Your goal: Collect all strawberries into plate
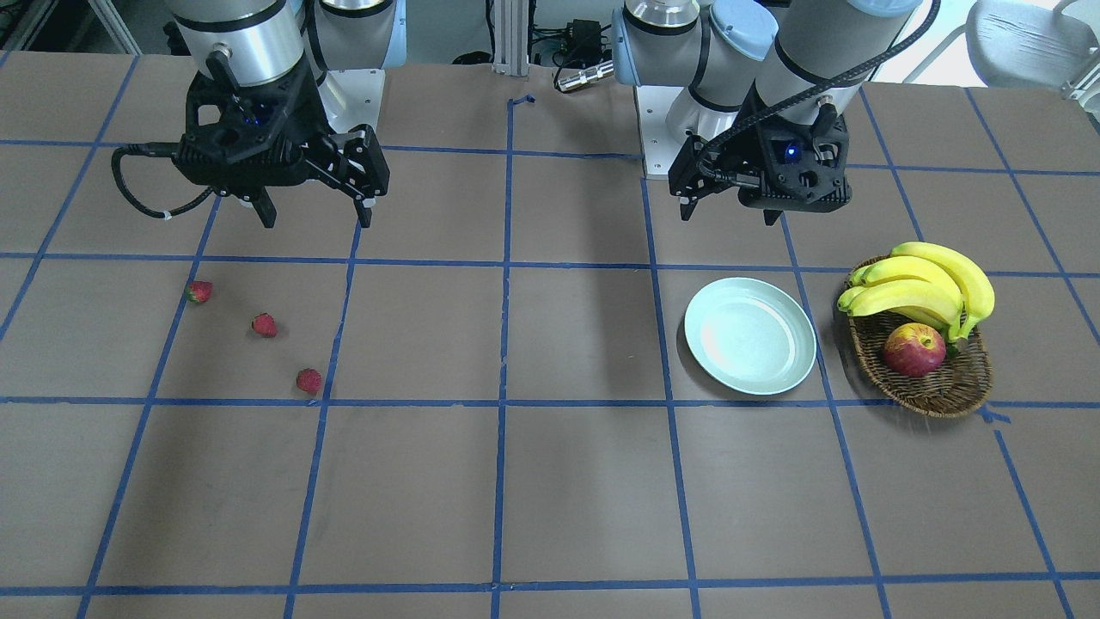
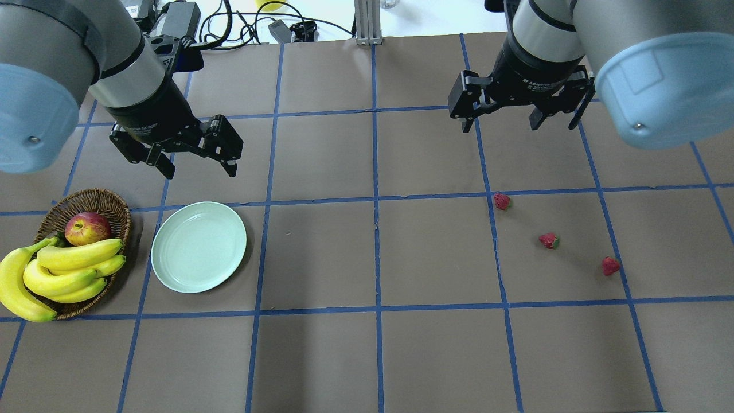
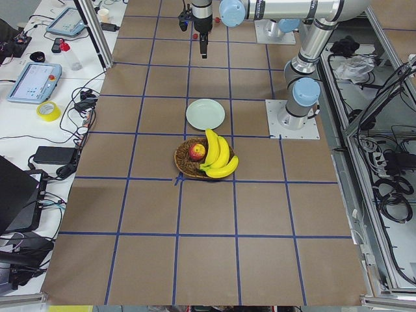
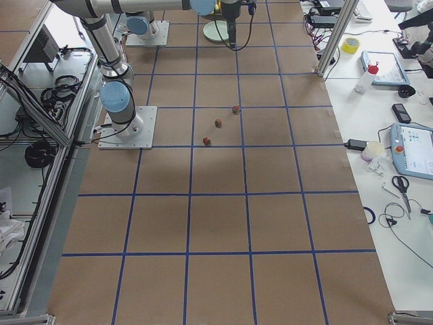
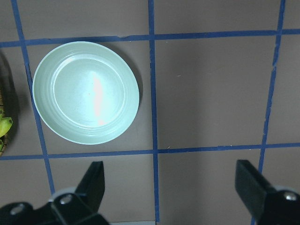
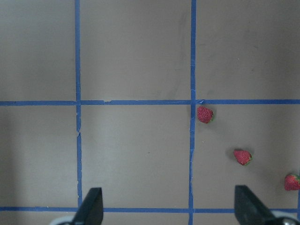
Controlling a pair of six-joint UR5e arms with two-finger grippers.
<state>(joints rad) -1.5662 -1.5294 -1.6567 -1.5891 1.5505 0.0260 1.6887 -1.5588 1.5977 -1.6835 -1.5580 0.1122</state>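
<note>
Three small red strawberries (image 2: 502,201) (image 2: 549,241) (image 2: 610,266) lie in a diagonal row on the brown table on my right side. They also show in the front view (image 1: 198,292) (image 1: 264,325) (image 1: 308,381) and the right wrist view (image 6: 205,114) (image 6: 242,157) (image 6: 291,182). The pale mint-green plate (image 2: 198,247) (image 1: 749,336) (image 5: 86,92) lies empty on my left side. My right gripper (image 2: 519,125) (image 1: 318,219) (image 6: 169,208) hangs open and empty above the table, behind the strawberries. My left gripper (image 2: 200,172) (image 1: 729,217) (image 5: 171,187) hangs open and empty just behind the plate.
A brown wicker basket (image 2: 86,204) (image 1: 945,397) stands left of the plate, close to it. It holds a bunch of bananas (image 2: 63,269) and a red-yellow apple (image 2: 87,228). Blue tape lines grid the table. The arm bases (image 1: 662,129) stand at the back edge.
</note>
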